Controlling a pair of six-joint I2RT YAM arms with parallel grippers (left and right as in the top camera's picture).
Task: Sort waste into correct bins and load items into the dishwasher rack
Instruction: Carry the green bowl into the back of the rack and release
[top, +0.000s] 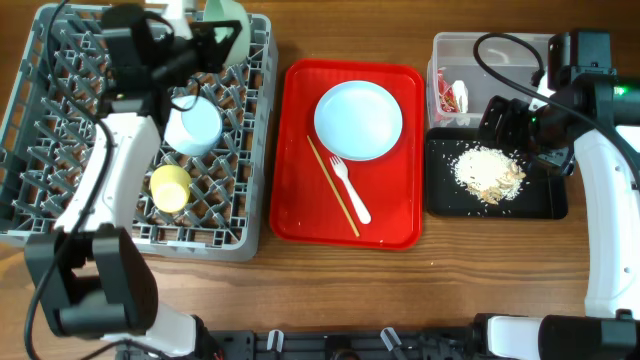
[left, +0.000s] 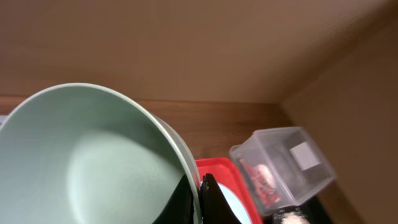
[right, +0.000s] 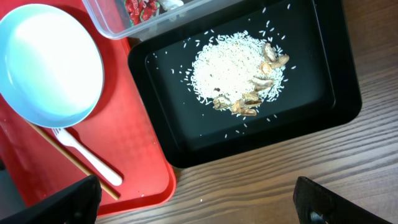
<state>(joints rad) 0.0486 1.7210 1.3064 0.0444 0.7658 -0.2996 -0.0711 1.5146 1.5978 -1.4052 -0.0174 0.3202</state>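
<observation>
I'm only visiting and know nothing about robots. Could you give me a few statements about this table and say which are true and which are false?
1. The yellow cup sits in the grey rack. True.
2. The white plate is loaded in the rack. False: it lies on the red tray.
3. The left gripper pinches the rim of a mint bowl. True.
4. The food scraps lie in the clear tub. False: they are in the black tray; the tub holds the wrapper.
5. The right gripper holds the fork. False: it is open and empty; the fork lies on the red tray.
</observation>
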